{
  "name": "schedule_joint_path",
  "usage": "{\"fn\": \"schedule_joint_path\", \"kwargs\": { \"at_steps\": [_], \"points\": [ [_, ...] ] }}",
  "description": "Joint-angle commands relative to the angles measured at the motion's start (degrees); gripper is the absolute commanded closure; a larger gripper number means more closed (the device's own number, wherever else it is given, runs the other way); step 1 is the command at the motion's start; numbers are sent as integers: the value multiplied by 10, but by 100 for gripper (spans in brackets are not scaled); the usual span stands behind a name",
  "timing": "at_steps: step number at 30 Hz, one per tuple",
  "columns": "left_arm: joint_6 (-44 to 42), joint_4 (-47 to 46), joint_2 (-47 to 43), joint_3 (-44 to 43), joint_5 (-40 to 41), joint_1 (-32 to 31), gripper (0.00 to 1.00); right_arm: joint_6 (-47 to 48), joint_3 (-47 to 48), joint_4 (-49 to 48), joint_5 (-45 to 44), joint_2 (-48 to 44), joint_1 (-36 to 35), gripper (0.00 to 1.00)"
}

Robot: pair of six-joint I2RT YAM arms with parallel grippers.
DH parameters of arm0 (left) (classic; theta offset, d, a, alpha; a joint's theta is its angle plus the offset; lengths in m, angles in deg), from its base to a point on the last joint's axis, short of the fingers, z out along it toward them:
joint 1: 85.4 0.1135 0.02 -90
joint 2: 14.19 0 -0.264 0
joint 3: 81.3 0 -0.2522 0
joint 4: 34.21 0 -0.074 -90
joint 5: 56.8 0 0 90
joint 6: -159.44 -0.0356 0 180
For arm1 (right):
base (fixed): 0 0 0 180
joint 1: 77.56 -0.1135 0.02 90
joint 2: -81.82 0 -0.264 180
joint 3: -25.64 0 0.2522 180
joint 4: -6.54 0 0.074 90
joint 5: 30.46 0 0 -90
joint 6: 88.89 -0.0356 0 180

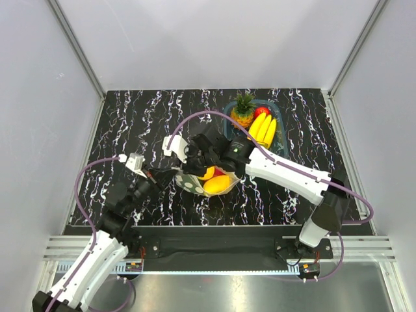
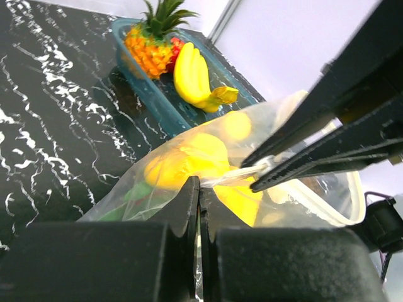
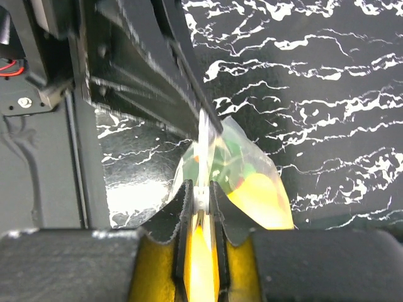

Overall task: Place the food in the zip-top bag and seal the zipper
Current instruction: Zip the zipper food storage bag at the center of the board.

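Food (image 1: 216, 184) is seen already inside the bag (image 2: 189, 157) at the middle of the table (image 1: 130, 123), its edge clamped by the fully closed left gripper (image 2: 198, 189) and its zipper (image 3: 202, 132) pinched by the nearly closed right gripper (image 3: 200, 189), so only sealing is judged left.

A dark teal oval basket (image 1: 282, 127) sits at the far right of the black marble-patterned table (image 1: 130, 130). Inside it lie a toy pineapple (image 1: 243, 112), a bunch of yellow bananas (image 1: 263, 129) just beside it, and a small red fruit (image 1: 261, 111) between them.
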Motion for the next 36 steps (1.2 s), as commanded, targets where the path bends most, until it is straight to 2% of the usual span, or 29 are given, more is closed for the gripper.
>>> {"fn": "schedule_joint_path", "kwargs": {
  "at_steps": [1,6,13,19,28,36],
  "points": [
    [9,-16,-10,2,40,24,100,-7,-31,18,-33,-50,0,100],
    [9,9,-11,-6,80,42,100,-29,-86,-10,-41,-95,0,100],
    [17,-31,20,-12,108,70,100,-57,-142,-15,-62,-155,4,100],
    [2,-47,70,-47,118,73,100,-87,-171,-1,-89,-202,6,100],
    [-34,-21,82,-92,144,86,100,-158,-216,10,-131,-267,8,100],
    [-39,-26,82,-92,153,93,100,-230,-260,37,-158,-318,8,100]
  ]
}}
